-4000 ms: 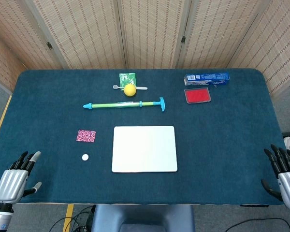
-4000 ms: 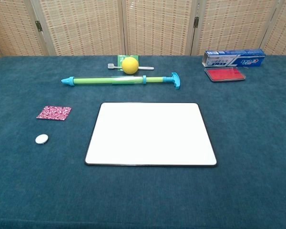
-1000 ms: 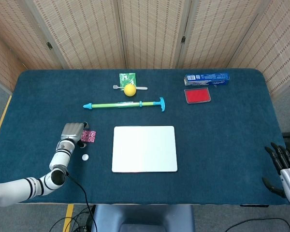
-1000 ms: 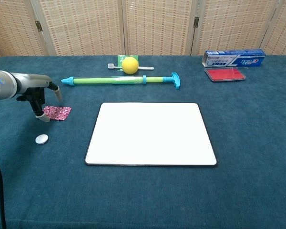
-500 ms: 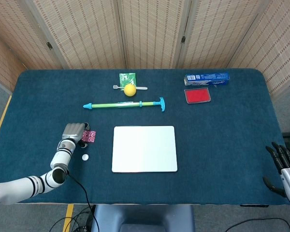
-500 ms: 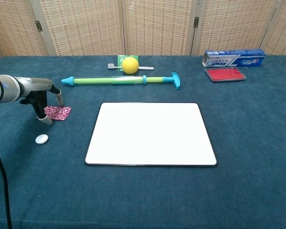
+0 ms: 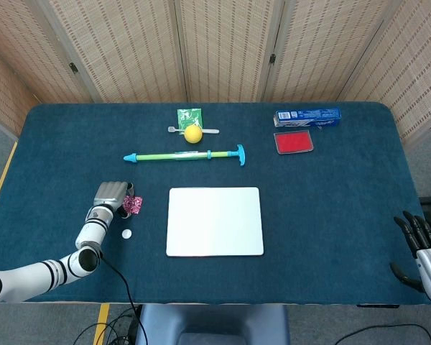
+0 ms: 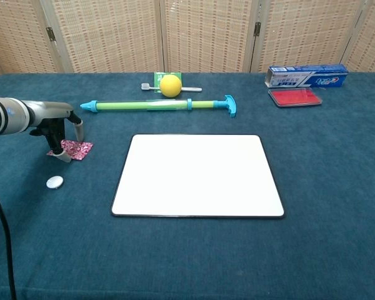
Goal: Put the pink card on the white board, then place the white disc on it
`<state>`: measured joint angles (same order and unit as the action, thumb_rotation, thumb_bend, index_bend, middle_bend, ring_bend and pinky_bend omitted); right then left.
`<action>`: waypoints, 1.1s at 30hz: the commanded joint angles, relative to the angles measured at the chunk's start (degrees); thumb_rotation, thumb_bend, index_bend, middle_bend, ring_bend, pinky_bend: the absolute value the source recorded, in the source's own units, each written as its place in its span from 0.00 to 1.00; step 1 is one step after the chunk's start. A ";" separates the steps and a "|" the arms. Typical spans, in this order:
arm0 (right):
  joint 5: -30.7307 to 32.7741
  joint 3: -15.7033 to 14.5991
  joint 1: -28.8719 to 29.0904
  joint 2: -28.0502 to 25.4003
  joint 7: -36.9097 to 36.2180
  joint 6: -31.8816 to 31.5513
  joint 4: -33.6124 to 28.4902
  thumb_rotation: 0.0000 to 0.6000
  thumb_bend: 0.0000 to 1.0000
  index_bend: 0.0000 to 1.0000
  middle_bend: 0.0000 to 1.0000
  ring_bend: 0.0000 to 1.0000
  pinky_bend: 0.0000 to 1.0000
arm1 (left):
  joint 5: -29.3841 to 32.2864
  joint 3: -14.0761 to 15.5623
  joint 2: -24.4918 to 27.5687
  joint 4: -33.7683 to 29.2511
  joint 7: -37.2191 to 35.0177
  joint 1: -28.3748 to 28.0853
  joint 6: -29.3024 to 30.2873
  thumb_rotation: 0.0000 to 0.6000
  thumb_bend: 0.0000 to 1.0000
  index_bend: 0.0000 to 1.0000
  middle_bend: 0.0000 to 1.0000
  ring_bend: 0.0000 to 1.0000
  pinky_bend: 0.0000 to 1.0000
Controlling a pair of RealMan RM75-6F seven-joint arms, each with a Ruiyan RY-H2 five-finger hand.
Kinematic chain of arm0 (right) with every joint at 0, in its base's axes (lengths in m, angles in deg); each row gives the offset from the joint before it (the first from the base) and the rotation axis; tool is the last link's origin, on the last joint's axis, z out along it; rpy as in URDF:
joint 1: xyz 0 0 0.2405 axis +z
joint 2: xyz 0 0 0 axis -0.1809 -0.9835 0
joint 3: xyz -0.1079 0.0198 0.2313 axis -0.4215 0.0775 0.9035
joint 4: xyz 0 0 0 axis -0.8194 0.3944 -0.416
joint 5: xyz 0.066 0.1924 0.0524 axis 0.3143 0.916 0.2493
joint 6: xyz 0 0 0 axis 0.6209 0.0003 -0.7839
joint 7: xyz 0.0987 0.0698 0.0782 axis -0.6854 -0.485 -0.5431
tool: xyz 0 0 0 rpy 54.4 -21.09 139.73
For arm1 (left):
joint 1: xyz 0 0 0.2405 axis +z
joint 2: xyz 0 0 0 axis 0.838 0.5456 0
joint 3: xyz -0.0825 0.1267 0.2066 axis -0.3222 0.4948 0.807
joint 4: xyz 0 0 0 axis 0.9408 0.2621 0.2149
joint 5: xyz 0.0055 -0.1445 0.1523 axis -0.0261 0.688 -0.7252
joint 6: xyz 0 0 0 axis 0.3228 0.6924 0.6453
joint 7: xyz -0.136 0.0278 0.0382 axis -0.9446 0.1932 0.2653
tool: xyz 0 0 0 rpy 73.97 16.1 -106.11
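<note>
The pink patterned card [image 7: 134,205] [image 8: 75,150] lies left of the white board [image 7: 215,221] [image 8: 197,175] on the blue cloth. My left hand [image 7: 109,198] [image 8: 54,129] is over the card's left edge and pinches it between thumb and a finger; that side looks tipped up in the head view. The small white disc [image 7: 127,233] [image 8: 54,182] rests just in front of the hand, untouched. My right hand [image 7: 424,250] hangs off the table's front right corner, fingers apart and holding nothing; the chest view does not show it.
A green and blue rod [image 7: 187,155] [image 8: 157,105] lies across the table behind the board. A yellow ball [image 7: 193,134] sits on a green packet behind it. A blue box [image 7: 307,117] and a red case [image 7: 294,142] are at the back right.
My left hand has closed on the pink card's left edge. The card has shifted slightly and now looks narrower and tilted in the head view. The right hand is still.
</note>
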<state>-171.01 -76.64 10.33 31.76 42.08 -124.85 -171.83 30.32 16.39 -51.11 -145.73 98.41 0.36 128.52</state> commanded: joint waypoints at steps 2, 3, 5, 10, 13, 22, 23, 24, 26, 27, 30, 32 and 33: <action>0.01 -0.01 -0.01 -0.02 -0.02 -0.02 -0.01 1.00 0.20 0.00 0.00 0.00 0.00 | -0.22 0.12 0.02 0.03 -0.35 -0.02 0.12 1.00 0.25 0.40 1.00 1.00 0.89; 0.00 -0.01 -0.02 -0.02 -0.03 -0.06 0.00 1.00 0.20 0.00 0.00 0.00 0.00 | -0.28 0.14 0.02 0.04 -0.44 -0.02 0.15 1.00 0.25 0.40 1.00 1.00 0.89; -0.03 -0.01 -0.10 0.00 -0.05 -0.23 0.03 1.00 0.20 0.00 0.00 0.00 0.00 | -0.53 0.17 -0.05 0.13 -0.76 0.00 0.16 1.00 0.25 0.41 1.00 1.00 0.89; -0.09 -0.01 -0.15 0.07 -0.03 -0.35 0.08 1.00 0.20 0.00 0.00 0.00 0.00 | -0.98 0.36 0.13 -0.21 -1.02 -0.03 0.42 1.00 0.25 0.42 1.00 1.00 0.89; -0.08 -0.02 -0.12 0.09 -0.01 -0.29 0.11 1.00 0.20 0.00 0.00 0.00 0.00 | -1.06 0.48 0.32 -0.58 -0.97 -0.03 0.87 1.00 0.25 0.42 1.00 1.00 0.89; -0.18 -0.07 -0.14 0.18 0.22 -0.33 0.09 1.00 0.20 0.00 0.00 0.00 0.00 | -1.17 0.81 0.68 -1.01 -1.36 0.15 0.98 1.00 0.25 0.43 1.00 1.00 0.89; -0.13 -0.08 -0.07 0.17 0.25 -0.14 0.06 1.00 0.20 0.00 0.00 0.00 0.00 | -1.48 0.75 0.92 -1.56 -1.30 0.10 1.46 1.00 0.25 0.43 1.00 1.00 0.89; -0.11 -0.08 -0.02 0.17 0.29 -0.05 0.06 1.00 0.20 0.00 0.00 0.00 0.00 | -1.56 0.72 1.15 -2.07 -1.22 0.06 1.75 1.00 0.25 0.43 1.00 1.00 0.89; -0.15 -0.10 0.07 0.14 0.27 0.12 0.02 1.00 0.20 0.00 0.00 0.00 0.00 | -1.65 0.66 1.81 -3.49 -0.75 -0.15 2.73 1.00 0.25 0.43 1.00 1.00 0.89; -0.20 -0.13 0.09 0.11 0.24 0.15 0.02 1.00 0.20 0.00 0.00 0.00 0.00 | -1.62 0.60 2.11 -4.23 -0.51 -0.26 3.23 1.00 0.25 0.43 1.00 1.00 0.89; -0.38 -0.22 0.12 -0.04 -0.15 0.16 0.04 1.00 0.20 0.00 0.00 0.00 0.00 | -1.17 0.32 3.19 -7.12 0.71 -0.87 5.20 1.00 0.25 0.43 1.00 1.00 0.89; -0.64 -0.32 0.13 -0.23 -0.66 0.08 0.12 1.00 0.20 0.00 0.00 0.00 0.00 | -0.69 -0.01 4.00 -9.75 1.85 -1.45 6.97 1.00 0.25 0.42 1.00 1.00 0.89; -0.77 -0.36 0.13 -0.33 -0.97 0.02 0.18 1.00 0.20 0.00 0.00 0.00 0.00 | -0.45 -0.11 4.35 -10.98 2.50 -1.75 7.85 1.00 0.25 0.42 1.00 1.00 0.89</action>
<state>-171.63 -76.93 10.46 31.55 41.37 -124.77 -171.72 29.33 16.63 -47.73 -154.50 99.58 -0.67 134.58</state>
